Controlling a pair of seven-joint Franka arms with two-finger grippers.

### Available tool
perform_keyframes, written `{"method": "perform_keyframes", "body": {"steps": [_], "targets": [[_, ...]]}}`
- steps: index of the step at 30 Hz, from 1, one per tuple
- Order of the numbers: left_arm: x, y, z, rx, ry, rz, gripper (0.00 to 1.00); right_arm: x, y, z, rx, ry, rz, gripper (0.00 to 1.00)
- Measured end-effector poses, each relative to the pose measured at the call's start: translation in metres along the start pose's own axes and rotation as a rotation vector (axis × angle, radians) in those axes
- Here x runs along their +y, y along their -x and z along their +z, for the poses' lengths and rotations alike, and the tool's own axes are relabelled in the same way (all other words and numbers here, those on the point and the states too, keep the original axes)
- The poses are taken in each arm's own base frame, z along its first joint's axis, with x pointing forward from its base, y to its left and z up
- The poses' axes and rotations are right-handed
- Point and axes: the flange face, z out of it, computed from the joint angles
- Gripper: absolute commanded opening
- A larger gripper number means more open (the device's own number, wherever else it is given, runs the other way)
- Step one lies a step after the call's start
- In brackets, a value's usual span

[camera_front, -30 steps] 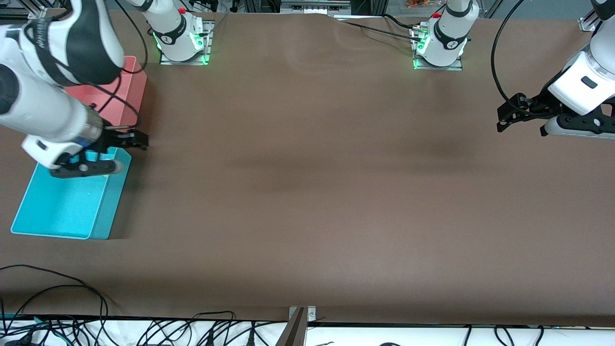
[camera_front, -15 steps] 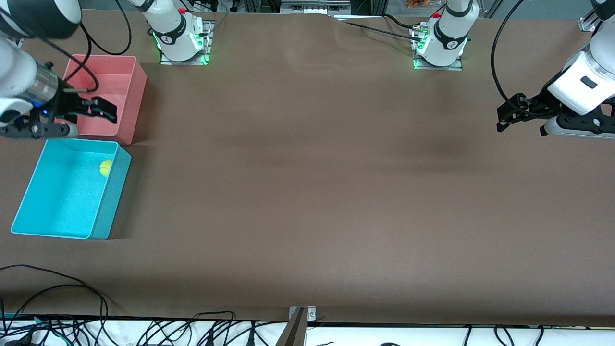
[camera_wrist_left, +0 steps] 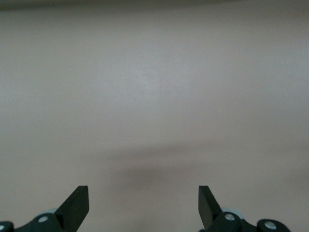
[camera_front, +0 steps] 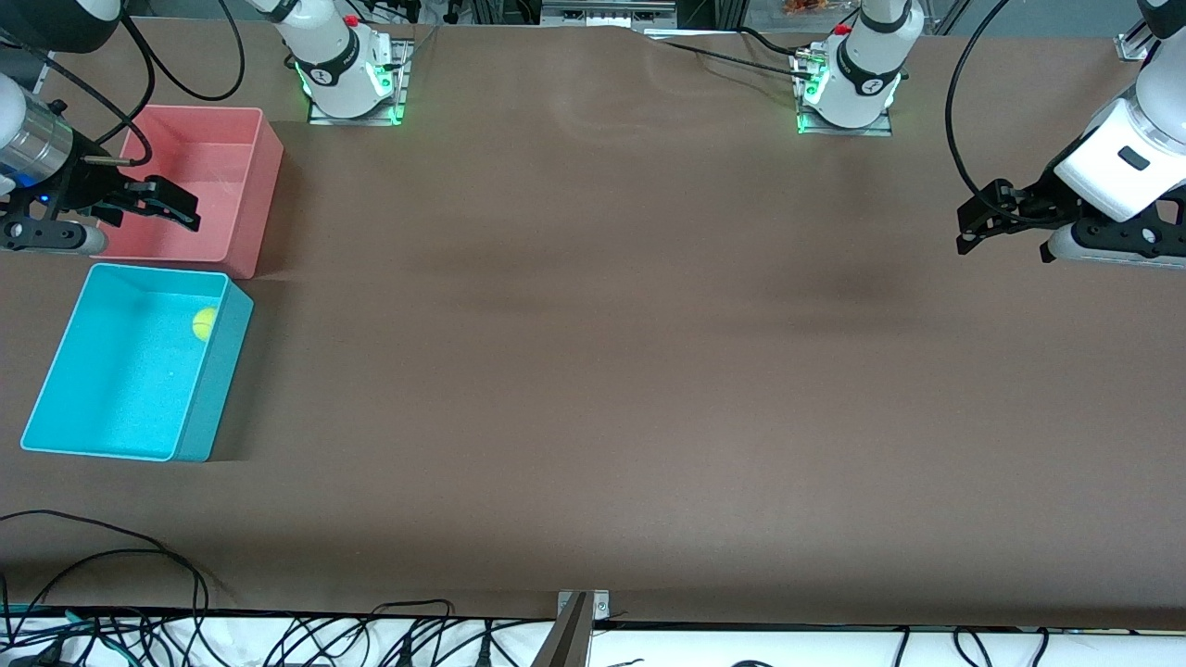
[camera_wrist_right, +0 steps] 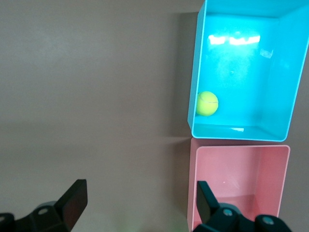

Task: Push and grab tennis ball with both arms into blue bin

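Observation:
The tennis ball [camera_front: 204,323] [camera_wrist_right: 207,103] lies inside the blue bin [camera_front: 219,389] [camera_wrist_right: 194,87], against the wall that faces the table's middle, close to the corner nearest the pink bin. My right gripper [camera_front: 176,206] [camera_wrist_right: 140,188] hangs open and empty over the pink bin's edge, apart from the ball. At the left arm's end of the table my left gripper [camera_front: 971,228] [camera_wrist_left: 144,193] waits open above bare brown table, holding nothing.
A pink bin [camera_front: 267,185] [camera_wrist_right: 190,188] stands right beside the blue bin, farther from the front camera, and nothing shows in it. The brown table [camera_front: 593,352] stretches between the two arms. Cables run along the table's front edge.
My right gripper has lifted off the blue bin and drawn back over the pink bin, uncovering the ball in the blue bin. The left arm has not moved.

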Motion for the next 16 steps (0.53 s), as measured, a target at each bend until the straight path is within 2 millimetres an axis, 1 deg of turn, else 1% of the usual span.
{"method": "perform_keyframes", "body": {"steps": [9,16], "targets": [[0.0009,0.0000,0.0000,0.000,0.000,0.002,1.00,-0.0014,-0.0011,0.0003,0.004,0.000,-0.018,1.00],[0.0015,0.0001,0.0000,0.000,0.000,0.003,1.00,-0.0020,-0.0073,-0.0011,0.014,0.000,-0.025,1.00]]}}
